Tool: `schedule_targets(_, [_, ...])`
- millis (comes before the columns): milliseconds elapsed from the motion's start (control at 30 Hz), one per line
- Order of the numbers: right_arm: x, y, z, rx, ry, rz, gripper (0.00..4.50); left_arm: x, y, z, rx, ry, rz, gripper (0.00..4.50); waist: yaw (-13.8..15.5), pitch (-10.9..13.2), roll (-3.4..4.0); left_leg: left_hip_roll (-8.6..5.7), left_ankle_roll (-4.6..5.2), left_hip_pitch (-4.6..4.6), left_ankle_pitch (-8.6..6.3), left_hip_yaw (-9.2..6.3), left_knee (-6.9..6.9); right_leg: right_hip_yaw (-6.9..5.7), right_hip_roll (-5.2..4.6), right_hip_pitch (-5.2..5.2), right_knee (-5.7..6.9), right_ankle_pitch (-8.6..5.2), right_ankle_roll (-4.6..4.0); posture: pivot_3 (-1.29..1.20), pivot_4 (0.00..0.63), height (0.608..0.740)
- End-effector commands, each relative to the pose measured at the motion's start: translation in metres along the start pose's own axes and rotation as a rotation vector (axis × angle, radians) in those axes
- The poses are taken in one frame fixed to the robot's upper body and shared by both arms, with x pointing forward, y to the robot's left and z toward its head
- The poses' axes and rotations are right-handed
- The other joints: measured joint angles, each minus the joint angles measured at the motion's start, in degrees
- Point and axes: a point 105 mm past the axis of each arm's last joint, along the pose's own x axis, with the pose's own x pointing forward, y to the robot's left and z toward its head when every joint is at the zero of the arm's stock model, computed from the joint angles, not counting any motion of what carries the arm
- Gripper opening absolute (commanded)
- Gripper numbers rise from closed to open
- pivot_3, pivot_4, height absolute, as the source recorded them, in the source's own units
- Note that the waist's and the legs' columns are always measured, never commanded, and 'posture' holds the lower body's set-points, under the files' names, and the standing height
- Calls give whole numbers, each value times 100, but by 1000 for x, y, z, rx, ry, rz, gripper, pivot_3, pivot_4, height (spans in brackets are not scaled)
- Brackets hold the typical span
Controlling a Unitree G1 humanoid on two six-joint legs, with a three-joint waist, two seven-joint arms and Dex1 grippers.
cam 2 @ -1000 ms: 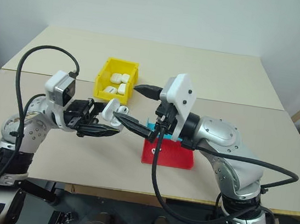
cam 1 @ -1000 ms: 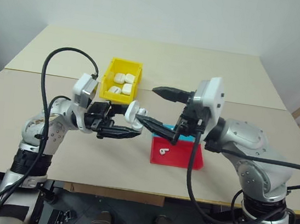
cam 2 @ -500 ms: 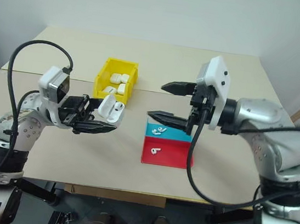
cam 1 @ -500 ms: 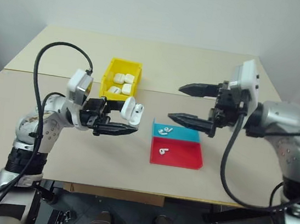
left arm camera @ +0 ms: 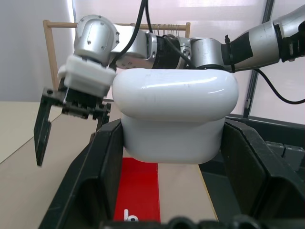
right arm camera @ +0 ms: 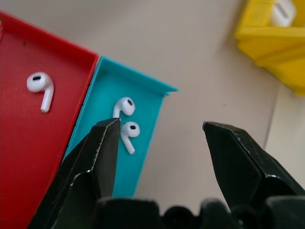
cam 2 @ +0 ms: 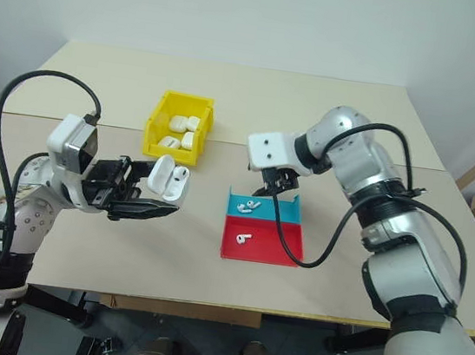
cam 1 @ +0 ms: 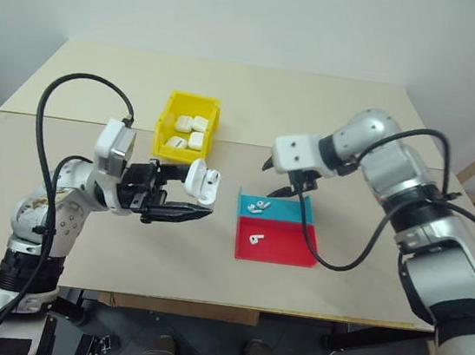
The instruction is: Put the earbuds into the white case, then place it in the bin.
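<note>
My left gripper (cam 1: 189, 196) is shut on the white case (cam 1: 201, 181) and holds it above the table with its lid open, left of the trays. The case's glossy body (left arm camera: 175, 114) sits between the black fingers. Two earbuds (cam 1: 259, 205) lie in the blue tray (cam 1: 292, 212), and a third earbud (cam 1: 255, 238) lies in the red tray (cam 1: 290, 244). My right gripper (right arm camera: 159, 125) is open and points down over the blue tray's far corner, just above the pair of earbuds (right arm camera: 127, 131). The yellow bin (cam 1: 161, 132) stands behind the case.
Several white cases (cam 1: 188, 124) lie inside the yellow bin. The blue and red trays sit edge to edge at the table's middle. A seam runs across the tabletop (cam 1: 55, 232) behind the trays. Cables hang from both arms.
My right gripper left the case, swung out to the right, then came forward and down over the blue tray, turning to point downward. The left gripper still holds the case in about the same place.
</note>
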Motion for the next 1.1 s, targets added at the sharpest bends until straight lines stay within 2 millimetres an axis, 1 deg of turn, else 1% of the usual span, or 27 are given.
schedule_targets(33, [2, -6, -4, -84, 55, 15, 2828, -2, -6, 12, 60, -6, 7, 2762, -7, 1, 1, 0, 0, 2, 0, 2, 0, 1, -1, -1, 1, 0, 0, 0, 150, 740])
schedule_targets(100, [9, -8, -6, -87, 59, 4, 2340, -4, -7, 12, 62, -3, 15, 2762, -14, 1, 2, 0, 0, 2, 0, 0, -1, 1, 0, -1, 2, 0, -1, 0, 150, 740])
schedule_targets(167, [13, -10, -7, -79, 61, -7, 2340, -4, -8, 12, 64, -1, 19, 2762, -18, 1, 2, 1, 0, 4, 0, 0, -1, 1, 1, -1, 4, 0, -1, 0, 150, 740])
schedule_targets(400, [24, -4, -13, -95, 83, 20, 2340, -5, -11, 10, 60, 3, 25, 2762, -21, 2, 4, 0, -1, 7, 0, -1, -2, 1, 1, 0, 7, 1, -2, 0, 150, 740])
schedule_targets(567, [35, -7, -16, -103, 110, -24, 2340, -6, -11, 10, 64, 6, 31, 2762, -25, 2, 4, 0, -1, 8, 0, 0, -2, 2, 2, 0, 9, 1, -2, 0, 150, 740])
schedule_targets(833, [42, -4, -20, -88, 115, -18, 2340, -8, -12, 11, 67, 13, 42, 2762, -26, 2, 5, 0, -1, 10, 0, -1, -2, 2, 2, 2, 9, 1, -2, 0, 150, 740])
schedule_targets(933, [44, 1, -22, -81, 117, 8, 2340, -8, -13, 11, 68, 15, 45, 2762, -28, 2, 5, 0, -1, 13, 0, -1, -2, 2, 2, 6, 9, 1, -2, 0, 150, 740])
schedule_targets(1033, [46, 5, -24, -76, 113, 26, 1768, -9, -13, 10, 68, 18, 48, 2762, -29, 3, 5, 0, -1, 14, 0, -1, -2, 2, 2, 6, 9, 1, -2, 0, 150, 740])
schedule_targets(1100, [47, 7, -23, -70, 106, 37, 1048, -10, -13, 10, 67, 19, 49, 2762, -30, 3, 5, 0, -1, 13, 0, -1, -2, 2, 2, 5, 9, 1, -2, 0, 150, 740])
